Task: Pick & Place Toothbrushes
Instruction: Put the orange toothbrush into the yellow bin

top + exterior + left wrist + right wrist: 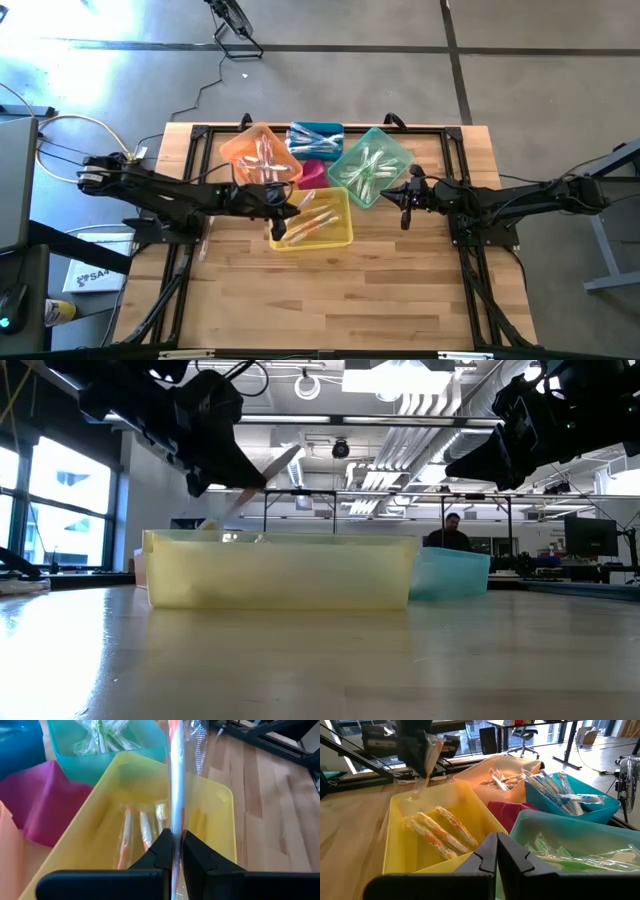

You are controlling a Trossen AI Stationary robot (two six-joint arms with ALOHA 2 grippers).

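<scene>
Your left hand (176, 851) is pinching a wrapped toothbrush (176, 780) tight, over the yellow bin (340, 236), w/ a few orange brushes (440, 834) lying inside. Your right hand (497, 851) is waiting shut & empty beside the green bin (398, 150), holding green brushes (366, 170).

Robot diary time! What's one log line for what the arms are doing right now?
left gripper: shut on wrapped toothbrush, above yellow bin | right gripper: shut, empty, beside green bin
</scene>
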